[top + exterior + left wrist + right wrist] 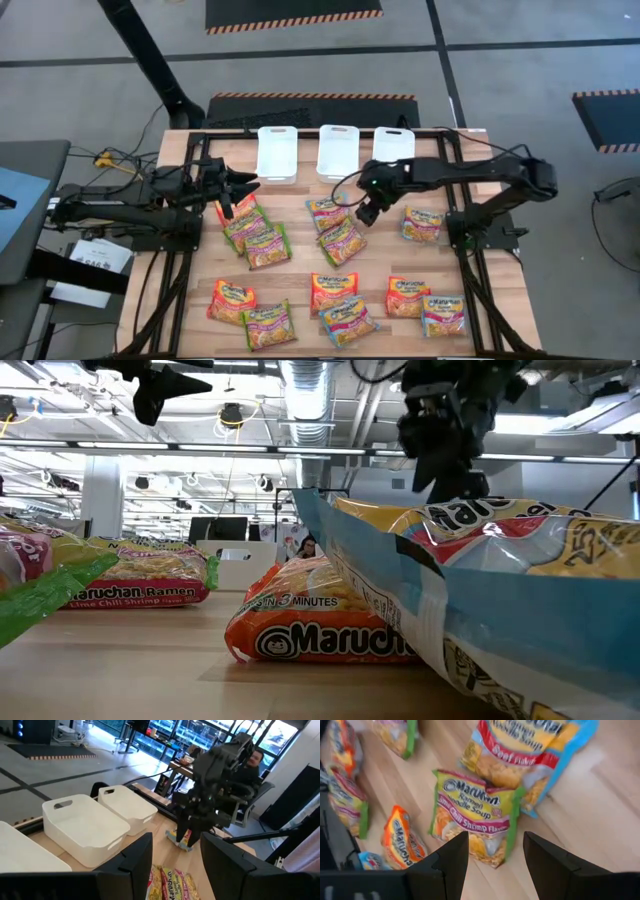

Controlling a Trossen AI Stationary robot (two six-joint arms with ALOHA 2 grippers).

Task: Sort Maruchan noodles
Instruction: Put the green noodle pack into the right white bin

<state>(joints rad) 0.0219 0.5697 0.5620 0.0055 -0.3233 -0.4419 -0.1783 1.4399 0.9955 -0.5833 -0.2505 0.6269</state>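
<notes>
Ramen packets lie scattered across the wooden surface (300, 268) as two robot arms hang above them. The right hand (366, 212) hovers with its fingers spread and nothing between them, directly over a green-edged Lime Chili Shrimp packet (472, 815) that partly overlaps a blue-edged Beef packet (520, 757) near the middle of the surface. The left hand (226, 209), also parted and empty, hangs above a cluster of three packets (250, 232) toward the left side. Three white bins (337, 150) stand empty in a row along the far edge, just beyond both hands.

The packets look light and crinkly, their film probably slippery and the dry noodle block inside brittle, so a pinch across a short side or on the sealed end flap seems the safest hold; squeezing the flat middle could crack the contents. Where packets overlap, lifting the upper one may drag its neighbour.

Open wood remains between the middle cluster and the front row of six packets (337, 305), and the way to the bins looks unobstructed.
</notes>
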